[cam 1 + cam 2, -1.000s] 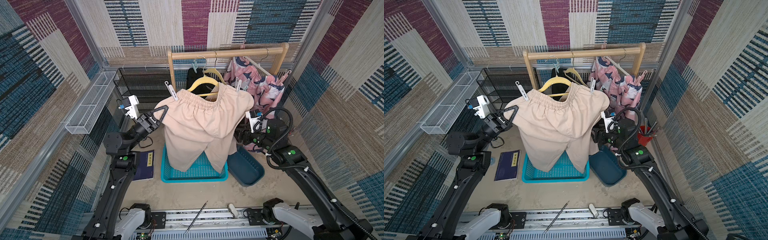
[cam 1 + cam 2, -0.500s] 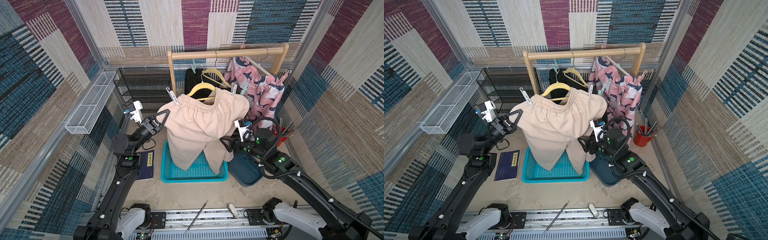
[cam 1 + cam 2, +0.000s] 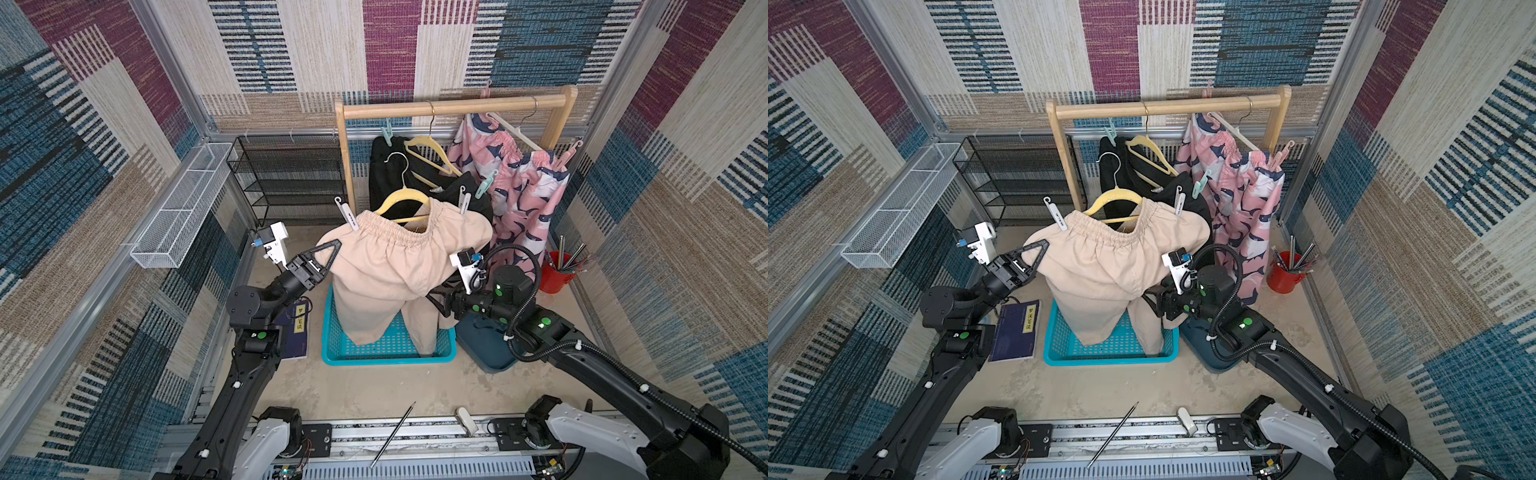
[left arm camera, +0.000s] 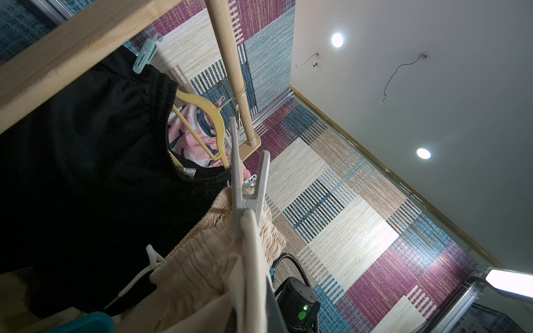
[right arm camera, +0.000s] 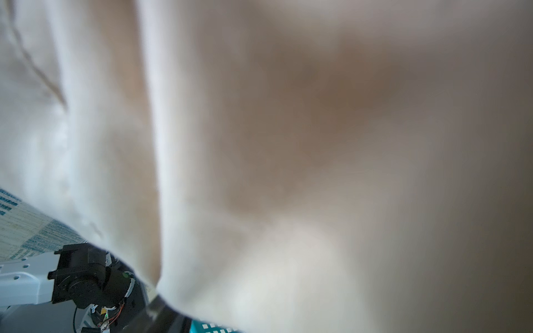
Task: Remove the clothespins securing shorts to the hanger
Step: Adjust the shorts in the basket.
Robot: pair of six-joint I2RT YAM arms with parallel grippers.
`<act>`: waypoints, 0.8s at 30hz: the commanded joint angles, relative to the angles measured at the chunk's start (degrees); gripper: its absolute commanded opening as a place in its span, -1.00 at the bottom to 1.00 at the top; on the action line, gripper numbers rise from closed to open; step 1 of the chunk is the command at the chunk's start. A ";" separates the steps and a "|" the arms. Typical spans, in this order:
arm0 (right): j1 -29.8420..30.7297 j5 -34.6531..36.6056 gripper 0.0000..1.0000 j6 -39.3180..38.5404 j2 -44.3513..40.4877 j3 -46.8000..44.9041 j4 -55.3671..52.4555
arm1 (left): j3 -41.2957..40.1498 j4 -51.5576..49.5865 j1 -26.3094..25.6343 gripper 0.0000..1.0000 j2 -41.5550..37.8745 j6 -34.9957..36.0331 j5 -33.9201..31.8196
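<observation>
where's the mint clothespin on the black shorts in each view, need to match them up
Top view: mint clothespin upper middle, clipped on the black shorts, just under the wooden rail.
Top view: same spot under the rail, a little further left.
Left wrist: on the black waistband's corner, close under the rack's flat post.
Right wrist: not in it; beige fabric fills the picture.
Shared landmark: the wooden rail.

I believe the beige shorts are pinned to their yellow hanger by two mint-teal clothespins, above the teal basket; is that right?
Not quite: the two clothespins on the beige shorts are white, not mint-teal, as both top views show. They do pin the shorts to the yellow hanger, above the teal basket.
</observation>
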 commanded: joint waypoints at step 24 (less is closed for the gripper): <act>10.38 8.17 0.42 6.29 2.80 -4.34 1.58 | -6.31 4.01 5.13 -1.00 0.70 6.72 4.33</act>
